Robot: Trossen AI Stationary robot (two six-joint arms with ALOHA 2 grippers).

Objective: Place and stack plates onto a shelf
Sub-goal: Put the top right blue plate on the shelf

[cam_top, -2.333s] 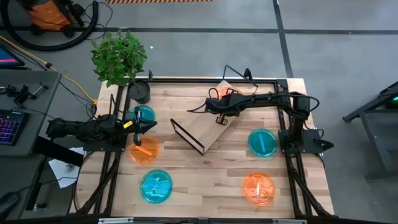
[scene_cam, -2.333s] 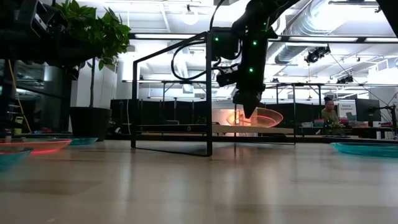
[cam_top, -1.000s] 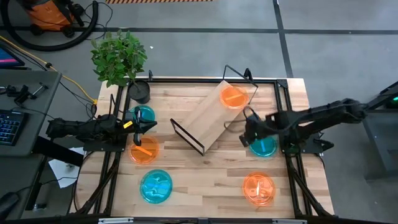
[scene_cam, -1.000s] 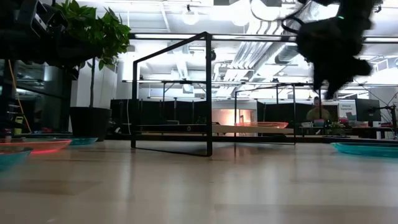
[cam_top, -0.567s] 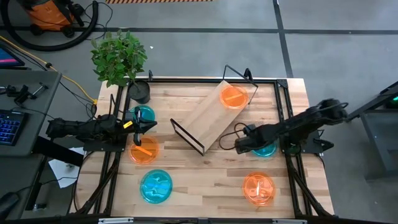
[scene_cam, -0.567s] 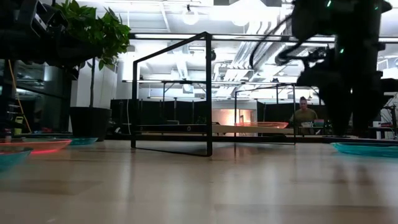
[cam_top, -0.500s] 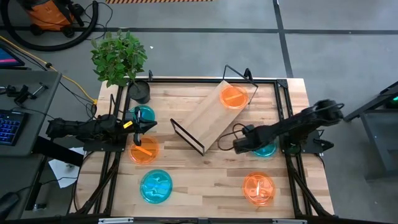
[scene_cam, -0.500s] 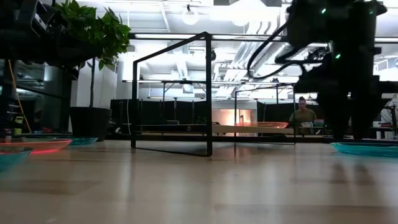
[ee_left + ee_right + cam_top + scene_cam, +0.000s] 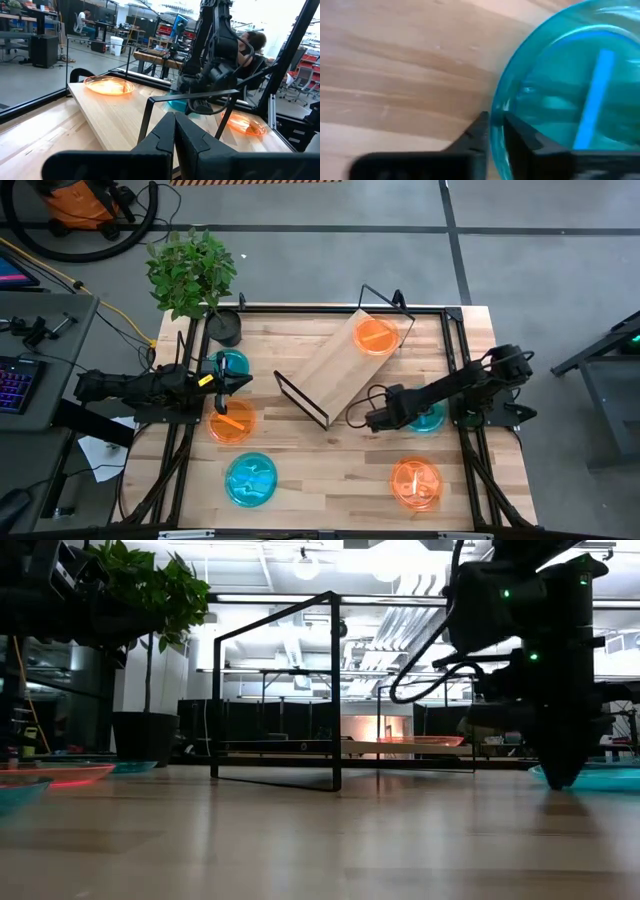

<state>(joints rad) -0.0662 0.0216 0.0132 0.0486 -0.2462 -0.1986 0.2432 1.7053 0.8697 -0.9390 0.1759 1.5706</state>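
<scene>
The shelf [image 9: 340, 368] is a light wooden board with black wire ends, lying slantwise mid-table. One orange plate [image 9: 376, 336] lies on its far end. Flat on the table lie a cyan plate [image 9: 230, 363], an orange plate [image 9: 232, 423] and a cyan plate [image 9: 250, 478] on the left. An orange plate [image 9: 416, 482] and a cyan plate [image 9: 428, 418] lie on the right. My right gripper [image 9: 371, 420] is down at that right cyan plate's left rim. My left gripper [image 9: 236, 385] hovers shut between the two far-left plates, holding nothing. My right gripper [image 9: 495, 120] has the right cyan plate by its rim [image 9: 496, 100] on the side facing the shelf. One finger [image 9: 520, 136] is inside the plate and one finger [image 9: 475, 134] is outside. The fingers come from above, pointing down. The plate lies flat on the table.
A potted plant [image 9: 195, 275] stands at the table's far left corner. Black frame rails [image 9: 455, 360] run along the table's sides. Bare wood [image 9: 330, 465] shows between the near plates. A person [image 9: 252, 42] sits in the room beyond the table.
My right gripper left the orange plate lying on the shelf's far end, swung toward the table's right and near side, and came down at the right cyan plate's left rim. The left arm kept still.
</scene>
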